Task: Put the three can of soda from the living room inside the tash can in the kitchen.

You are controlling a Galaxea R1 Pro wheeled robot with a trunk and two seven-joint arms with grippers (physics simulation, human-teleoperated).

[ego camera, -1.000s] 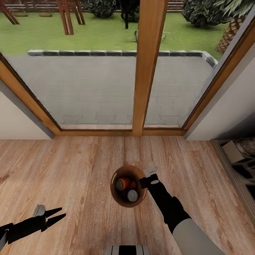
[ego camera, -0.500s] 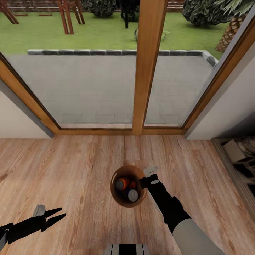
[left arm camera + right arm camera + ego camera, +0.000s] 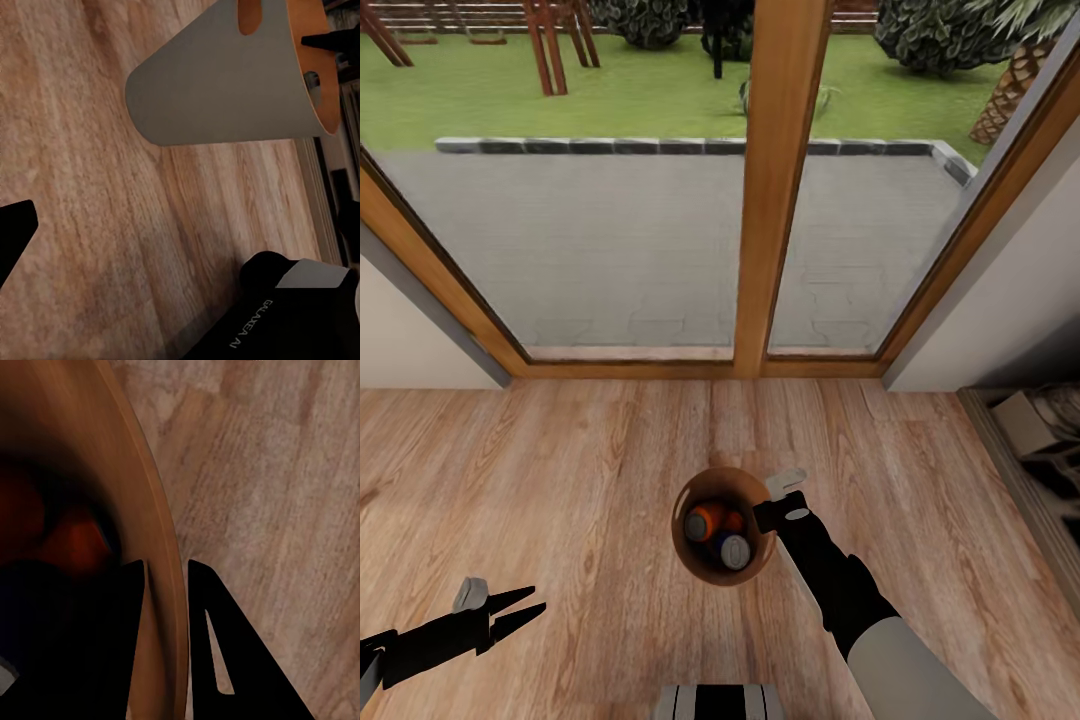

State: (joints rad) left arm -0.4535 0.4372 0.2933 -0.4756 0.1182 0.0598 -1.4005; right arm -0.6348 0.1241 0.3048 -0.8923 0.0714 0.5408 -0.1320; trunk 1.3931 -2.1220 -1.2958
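- Cans of soda (image 3: 712,528) sit inside the tash can (image 3: 690,555): two grey metal ends face up, so those stand roughly on end with long axis near vertical; more orange shows between them, possibly a third can, too dark to count for sure.
- Tash can is round and tapered, narrower at the base, glossy copper-brown inside, pale matte grey outside (image 3: 217,82), with an oval handle cutout near the rim. It is held upright above the light wood plank floor (image 3: 560,470), mouth up, near the wood-framed glass door (image 3: 775,190).
- Right gripper (image 3: 778,497) is clamped on the bin's rim at the robot's right side: one black finger inside the wall, one outside, rim pinched between them (image 3: 166,607).
- Left gripper (image 3: 520,607) hangs low over bare floor, well apart from the bin, its two pointed black fingers spread with nothing between them.
- Paved patio and lawn show beyond the glass.
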